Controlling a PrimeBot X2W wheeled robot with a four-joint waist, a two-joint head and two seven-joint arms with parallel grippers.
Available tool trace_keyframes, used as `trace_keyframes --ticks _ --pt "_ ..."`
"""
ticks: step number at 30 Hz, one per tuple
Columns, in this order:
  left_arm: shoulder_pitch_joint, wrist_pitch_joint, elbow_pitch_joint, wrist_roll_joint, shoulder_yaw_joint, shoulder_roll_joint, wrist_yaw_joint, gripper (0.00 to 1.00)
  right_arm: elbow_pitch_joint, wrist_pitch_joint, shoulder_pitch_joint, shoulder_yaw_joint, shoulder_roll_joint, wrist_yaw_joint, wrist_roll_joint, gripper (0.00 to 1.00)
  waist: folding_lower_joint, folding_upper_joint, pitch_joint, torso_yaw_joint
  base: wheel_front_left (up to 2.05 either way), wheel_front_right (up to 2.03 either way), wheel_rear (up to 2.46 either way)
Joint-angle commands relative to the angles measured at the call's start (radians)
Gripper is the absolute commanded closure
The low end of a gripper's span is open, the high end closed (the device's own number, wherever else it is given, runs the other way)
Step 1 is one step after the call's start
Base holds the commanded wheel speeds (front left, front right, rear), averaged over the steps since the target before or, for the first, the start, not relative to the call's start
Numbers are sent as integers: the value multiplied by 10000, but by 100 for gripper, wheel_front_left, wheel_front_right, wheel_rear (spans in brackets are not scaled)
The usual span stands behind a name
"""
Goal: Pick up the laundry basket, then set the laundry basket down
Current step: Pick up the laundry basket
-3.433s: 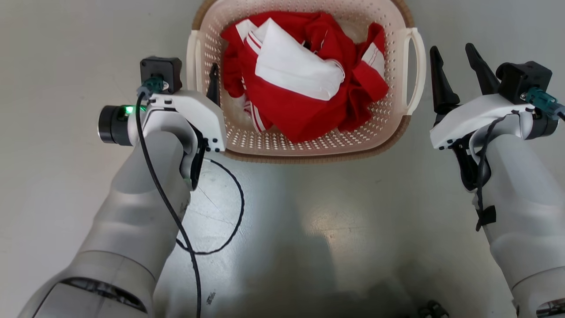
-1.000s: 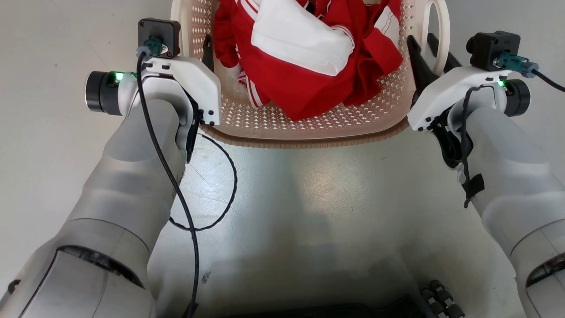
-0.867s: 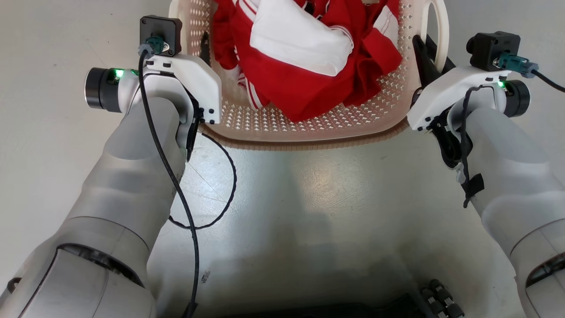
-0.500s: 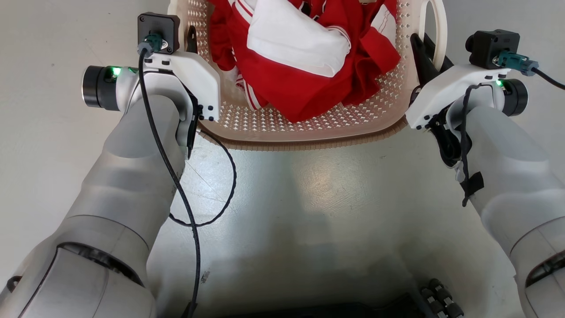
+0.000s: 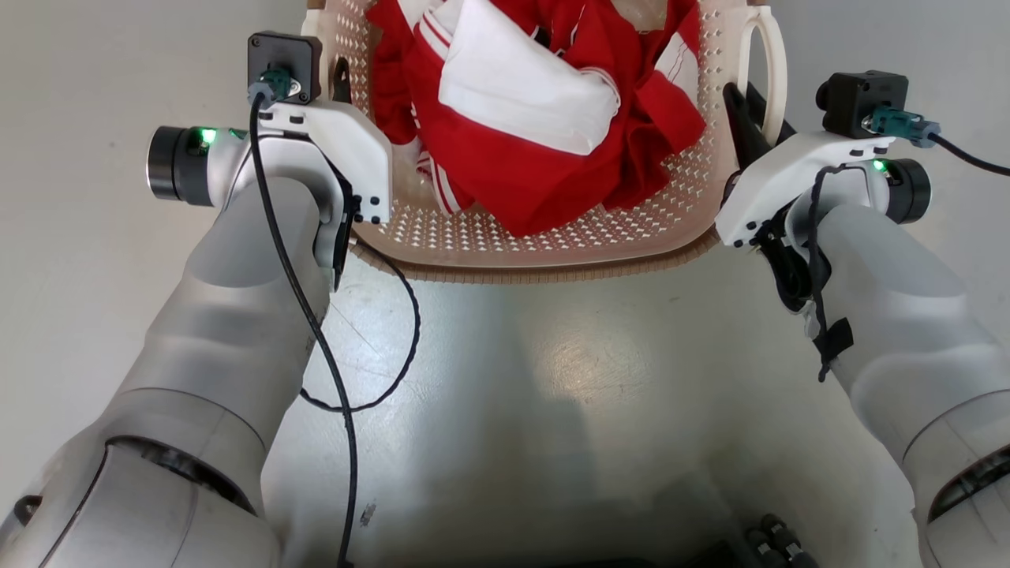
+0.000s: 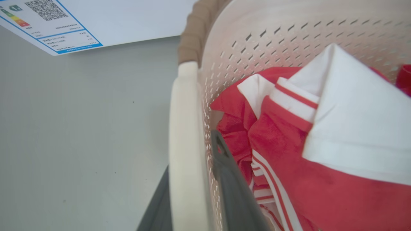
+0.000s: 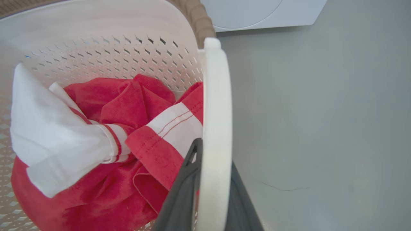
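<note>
Your fingers point(image 6: 231, 192) have closed within the last second: the left gripper point(image 6: 189, 192) clamps the left handle point(image 6: 183, 144), the right gripper point(image 7: 213, 192) the right handle point(image 7: 216, 112). The laundry basket point(image 5: 536, 272) lies between your arms at floor point(image 5: 552, 379) level, ready, I judge, for the lift.

The laundry basket point(image 5: 544, 237), cream-white, perforated and brown-rimmed, shows mouth-up at twelve o'clock of the head view, white loop handles point(image 5: 772, 71) at its nine and three.

Open floor point(image 5: 568, 379) flanks the laundry basket point(image 5: 544, 272) left, right and nearside; clothes point(image 5: 544, 181) crowd its inside; a white appliance point(image 7: 263, 12) stands beyond.
</note>
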Motion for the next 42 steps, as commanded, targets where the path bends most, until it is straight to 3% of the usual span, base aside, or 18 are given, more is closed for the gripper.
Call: trace_keyframes --ticks 1,20,42 --pt "250 -24 -75 -25 4 187 -18 100 -46 -47 486 156 157 63 61 100 -1 0 -106 -40 0 0 0" --pt "1616 702 -57 -652 -550 187 -318 100 240 210 1410 1025 279 63 1123 100 -1 0 -2566 -282 0 0 0" --pt "4140 1800 -273 -1856 -1357 187 -557 100 627 1308 3241 1622 514 63 2010 100 -1 0 -6145 -291 0 0 0"
